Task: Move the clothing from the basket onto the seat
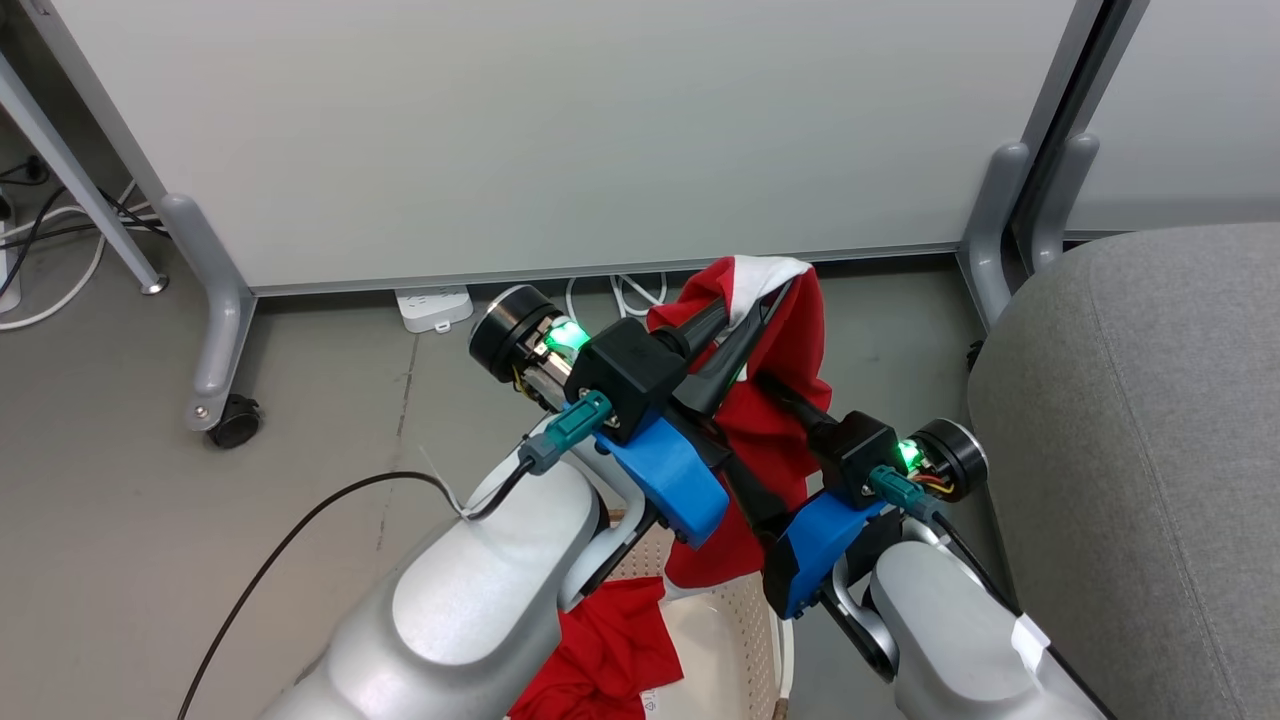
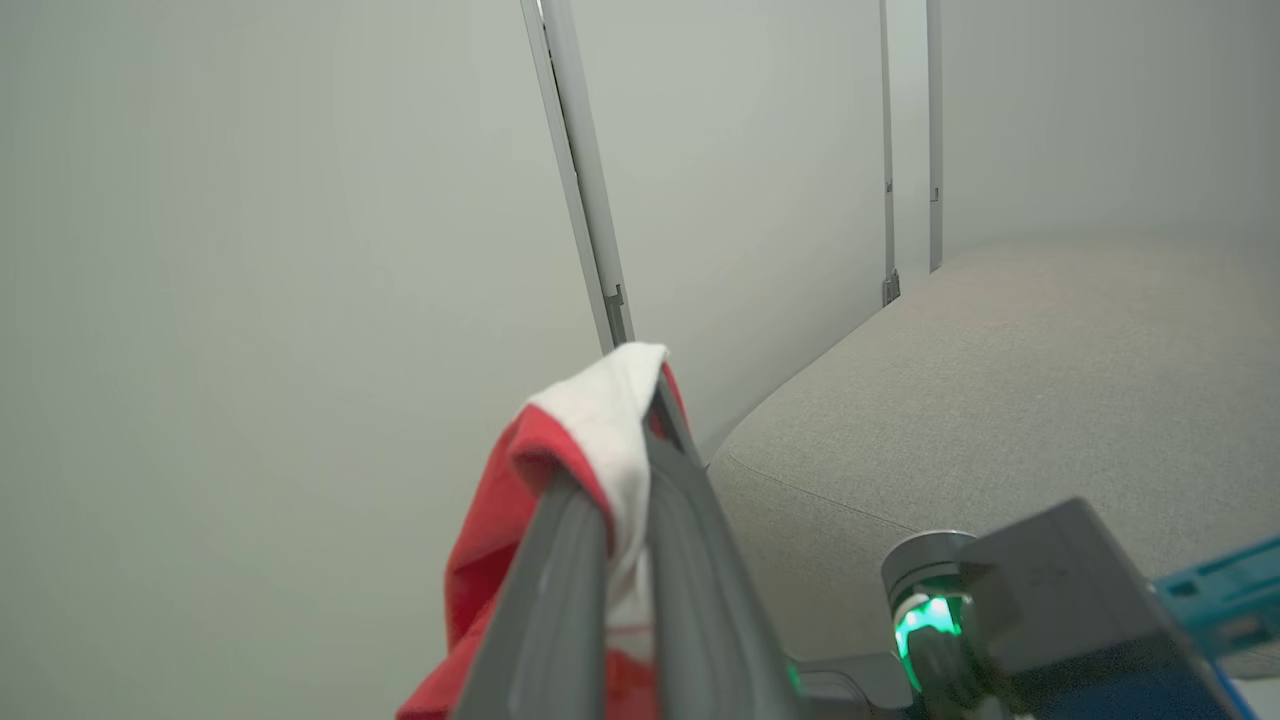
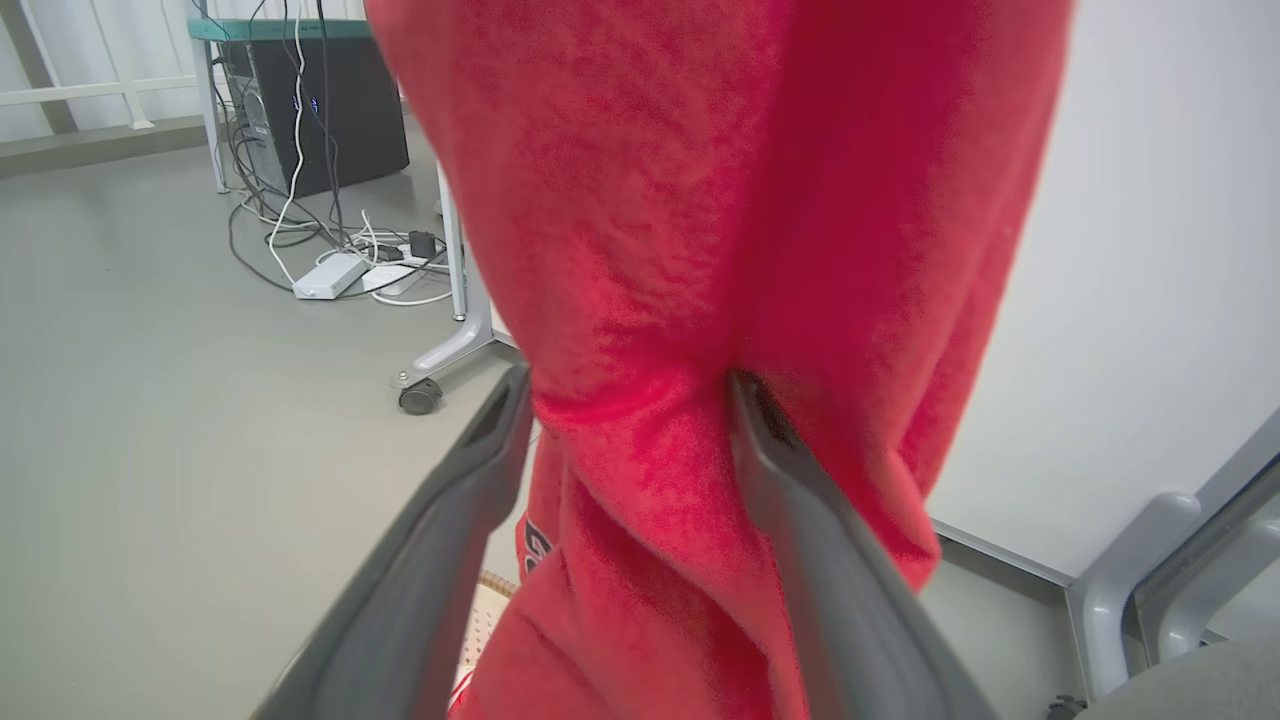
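The left pincer [image 1: 765, 295] is clamped shut on the top of a red garment [image 1: 775, 420], gripping it at a white patch of the fabric. In the left wrist view the white cloth folds over the tips of the left pincer [image 2: 625, 450] and the red part [image 2: 480, 560] trails down the left side of its fingers. The garment hangs in the air below this grip, above the basket [image 1: 725, 630], with its lower end reaching down to the basket's opening.

The right pincer [image 1: 745, 420] comes in from the lower right, below the left one, and its jaws stand wide. In the right wrist view the red fabric [image 3: 700, 250] drops between the two fingers of the right pincer [image 3: 630, 385] and touches the inner faces of both. Whether they press on it I cannot tell. A bit of dark and white print shows on the cloth low between the fingers, too cropped to read.

A second red piece [image 1: 610, 645] lies inside the basket, partly under the left forearm, against the pale perforated wall.

The grey seat [image 1: 1130, 450] stands to the right of the basket, well apart from the hanging garment, with nothing lying on the part in view. It also shows beyond the left pincer in the left wrist view [image 2: 1000, 400].

Behind everything stands a white partition panel [image 1: 560, 130] on castor feet, with a power strip [image 1: 433, 305] and cables on the floor [image 1: 200, 520] at its base.
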Controlling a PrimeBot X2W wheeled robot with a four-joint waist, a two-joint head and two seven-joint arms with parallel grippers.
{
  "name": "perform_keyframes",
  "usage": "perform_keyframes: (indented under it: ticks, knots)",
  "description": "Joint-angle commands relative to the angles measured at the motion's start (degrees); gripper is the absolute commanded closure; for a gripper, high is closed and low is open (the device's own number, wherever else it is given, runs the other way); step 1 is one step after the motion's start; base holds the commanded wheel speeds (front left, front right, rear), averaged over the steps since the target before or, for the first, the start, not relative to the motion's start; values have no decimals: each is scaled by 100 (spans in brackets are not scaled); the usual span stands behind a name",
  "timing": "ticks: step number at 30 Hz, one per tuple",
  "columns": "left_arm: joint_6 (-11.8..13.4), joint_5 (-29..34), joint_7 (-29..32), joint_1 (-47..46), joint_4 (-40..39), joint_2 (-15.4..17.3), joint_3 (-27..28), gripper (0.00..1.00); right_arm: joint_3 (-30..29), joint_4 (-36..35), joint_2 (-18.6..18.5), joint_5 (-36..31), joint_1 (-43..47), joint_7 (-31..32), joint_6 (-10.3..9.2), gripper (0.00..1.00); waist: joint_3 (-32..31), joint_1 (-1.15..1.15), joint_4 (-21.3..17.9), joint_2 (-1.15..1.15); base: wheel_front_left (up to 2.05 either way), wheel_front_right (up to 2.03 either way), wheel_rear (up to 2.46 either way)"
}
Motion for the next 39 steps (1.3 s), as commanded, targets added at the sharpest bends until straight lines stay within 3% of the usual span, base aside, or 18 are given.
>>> perform_keyframes:
  ticks: [1, 2, 33, 34, 39]
  knots:
    - [22, -35, -35, -60, -10, -5, -8, 100, 35, 70, 11, 30, -95, -2, -4, 75, -10, 0, 0, 0, 0, 0, 0]
    - [25, -45, -40, -59, -5, -7, -14, 100, 52, 120, 11, 32, -139, -2, -4, 100, -15, 0, -2, 0, 0, 0, 0]
    - [113, -172, -75, -86, 126, 60, -114, 100, 249, 197, 11, 216, -145, -2, -4, 100, -57, 0, -72, 0, 0, 0, 0]
    - [135, -159, -86, -90, 126, 63, -115, 0, 251, 196, 11, 223, -144, -2, -4, 100, -55, 0, -76, 0, 0, 0, 0]
    - [174, -124, -119, -131, 122, 76, -123, 0, 247, 185, 11, 246, -162, -2, -4, 100, -19, 0, -92, 0, 0, 0, 0]
